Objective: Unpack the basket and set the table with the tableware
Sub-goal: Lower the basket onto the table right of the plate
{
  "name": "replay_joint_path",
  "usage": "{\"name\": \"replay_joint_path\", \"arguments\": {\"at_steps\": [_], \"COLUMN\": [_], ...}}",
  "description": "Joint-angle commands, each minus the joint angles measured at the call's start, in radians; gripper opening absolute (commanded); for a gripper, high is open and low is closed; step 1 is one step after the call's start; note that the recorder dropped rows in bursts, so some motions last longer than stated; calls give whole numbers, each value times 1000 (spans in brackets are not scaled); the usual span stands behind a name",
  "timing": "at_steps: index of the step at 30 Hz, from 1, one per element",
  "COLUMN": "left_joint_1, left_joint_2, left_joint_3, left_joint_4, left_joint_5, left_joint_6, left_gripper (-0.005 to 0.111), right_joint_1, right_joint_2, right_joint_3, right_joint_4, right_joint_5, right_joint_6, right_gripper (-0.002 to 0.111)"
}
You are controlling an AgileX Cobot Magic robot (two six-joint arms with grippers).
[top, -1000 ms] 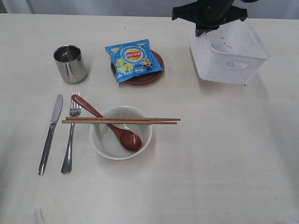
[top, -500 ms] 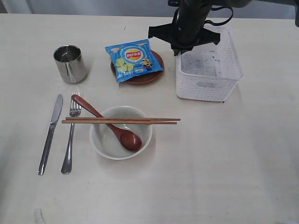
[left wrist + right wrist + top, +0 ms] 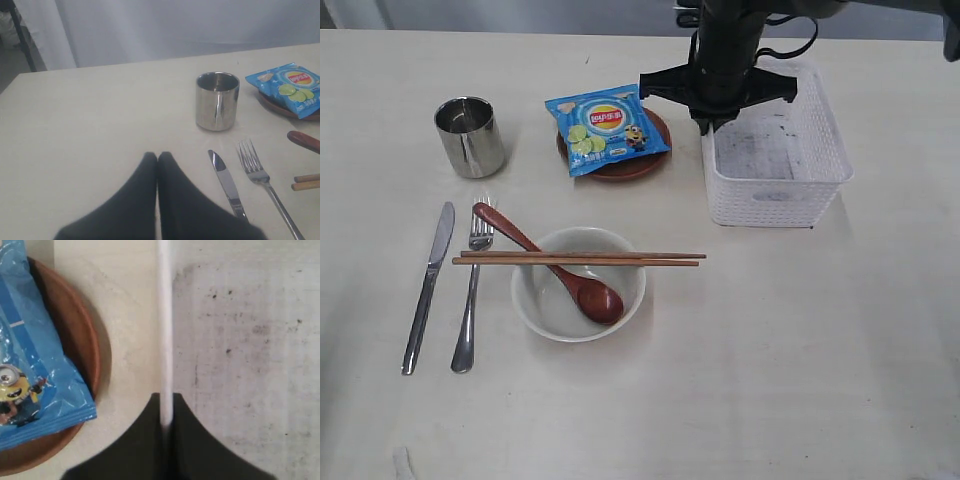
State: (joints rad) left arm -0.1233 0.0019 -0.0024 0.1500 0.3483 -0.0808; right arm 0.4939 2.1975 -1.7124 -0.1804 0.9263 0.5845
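Note:
The white basket (image 3: pixel 775 192) stands upright at the back right of the table (image 3: pixel 800 350), and nothing shows inside it. My right gripper (image 3: pixel 708 122) is shut on its left rim (image 3: pixel 164 315), one finger on each side of the wall, next to the brown plate (image 3: pixel 625 168). A steel cup (image 3: pixel 469 136), knife (image 3: pixel 427 288) and fork (image 3: pixel 470 300) lie at the left. The off-white bowl (image 3: pixel 545 312) holds the wooden spoon (image 3: pixel 560 272), with the chopsticks (image 3: pixel 580 259) across its rim. In the left wrist view my left gripper (image 3: pixel 158 156) is shut and empty, well above the table beside the knife (image 3: pixel 227 182).
A blue snack bag (image 3: pixel 606 128) lies on the brown plate, a short gap from the basket's left wall. Bare tabletop spreads along the front and right. The left arm does not show in the exterior view.
My right gripper has swung the basket from a tilted pose at the far right leftward toward the plate, and it now sits level.

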Motion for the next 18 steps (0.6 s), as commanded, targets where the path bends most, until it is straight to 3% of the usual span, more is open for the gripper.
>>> {"name": "replay_joint_path", "arguments": {"at_steps": [1, 18], "left_joint_1": [-5, -5], "left_joint_2": [-2, -2], "left_joint_3": [2, 2], "left_joint_4": [4, 4], "left_joint_5": [-1, -1], "left_joint_6": [-2, -2], "left_gripper": [0, 0], "right_joint_1": [12, 43], "right_joint_2": [7, 7], "right_joint_3": [4, 4], "right_joint_4": [26, -8], "right_joint_5": [58, 95], "right_joint_6": [31, -33], "right_gripper": [-1, 0]}}
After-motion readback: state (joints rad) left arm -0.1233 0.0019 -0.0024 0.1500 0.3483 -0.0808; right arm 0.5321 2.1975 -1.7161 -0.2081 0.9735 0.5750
